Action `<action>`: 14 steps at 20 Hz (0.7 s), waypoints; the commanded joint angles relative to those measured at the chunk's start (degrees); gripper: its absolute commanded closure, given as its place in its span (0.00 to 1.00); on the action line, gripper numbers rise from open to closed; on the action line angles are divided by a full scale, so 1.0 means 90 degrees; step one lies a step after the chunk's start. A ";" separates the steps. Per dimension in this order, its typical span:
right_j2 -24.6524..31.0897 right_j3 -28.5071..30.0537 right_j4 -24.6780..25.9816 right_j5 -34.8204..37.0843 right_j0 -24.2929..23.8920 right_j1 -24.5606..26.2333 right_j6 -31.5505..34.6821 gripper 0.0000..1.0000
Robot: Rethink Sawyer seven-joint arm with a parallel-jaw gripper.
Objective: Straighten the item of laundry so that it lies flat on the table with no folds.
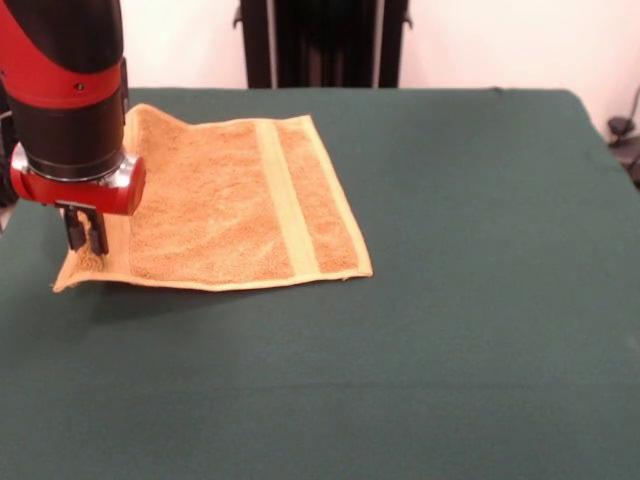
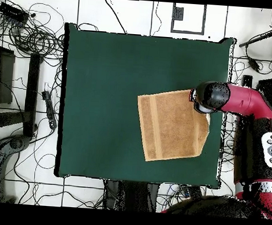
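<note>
- On the dark green cloth-topped desk [image 1: 450,330], toward my side of it, lies the small squarish orange-yellow terry towel [image 1: 225,205], almost flat, its paler woven band running across.
- I judge it light, limp and grippy: it should drag rather than slide, and a pinched corner or edge will pull the rest along.
- My hand [image 1: 87,238] stands at one corner, fingers drawn nearly together with a nub of terry seemingly pinched between them.
- That corner rides slightly raised.
</note>
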State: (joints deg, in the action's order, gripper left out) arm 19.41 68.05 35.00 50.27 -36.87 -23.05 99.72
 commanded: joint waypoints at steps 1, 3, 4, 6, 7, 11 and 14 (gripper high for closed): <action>0.0686 0.0559 0.0087 -0.0379 0.0114 0.0108 -0.1416 1.00; 0.0741 0.0541 0.0159 -0.0284 0.0094 0.0112 -0.1748 1.00; 0.0721 0.0535 0.0126 -0.0295 0.0104 0.0115 -0.1624 1.00; 0.0757 0.0496 0.0170 -0.0286 0.0105 0.0118 -0.1761 1.00; 0.0723 0.0468 0.0197 -0.0249 0.0135 0.0115 -0.1753 1.00; 0.0681 0.0466 0.0144 -0.0317 0.0154 0.0123 -0.1476 1.00; 0.0690 0.0479 0.0154 -0.0343 0.0147 0.0123 -0.1488 1.00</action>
State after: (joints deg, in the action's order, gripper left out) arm 19.50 68.05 35.29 50.27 -36.95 -23.05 99.68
